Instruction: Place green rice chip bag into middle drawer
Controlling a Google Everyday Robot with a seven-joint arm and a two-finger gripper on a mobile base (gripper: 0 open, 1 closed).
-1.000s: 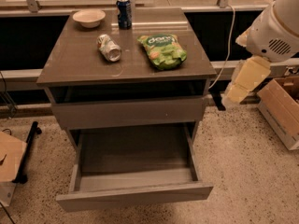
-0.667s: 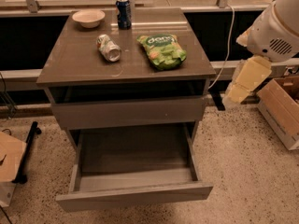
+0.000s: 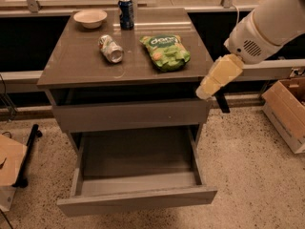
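Cabinet [image 3: 86, 61] fills most of my view, and the middle drawer [image 3: 136, 151] is already pulled well out, its floor bare. The upper drawer front [image 3: 131, 116] above it is shut. The arm [image 3: 271, 23] comes in from the upper right, and the gripper [image 3: 219, 99] hangs just off the cabinet's right front corner, above the level of the top. I cannot tell whether the gripper is open or closed. It has hold of nothing I can see.

Over the last second the arm and gripper have shifted towards the cabinet; the objects sit where they were. I read that as the reach having started, so with the drawer open the pick is the step in hand.

The green rice chip bag [image 3: 165, 52] lies flat on the cabinet top, right of centre and near the right edge. It is well apart from the crushed silver can [image 3: 110, 48] to its left. The blue can [image 3: 126, 12] and the bowl [image 3: 90, 18] stand further back.

There is free surface all round the bag. I would move over the right edge first and come down from above. The drawer's mouth juts forward of the top's front edge, so I judge a straight drop into it possible. A cardboard box [image 3: 286, 113] sits on the floor to the right, clear of that path.
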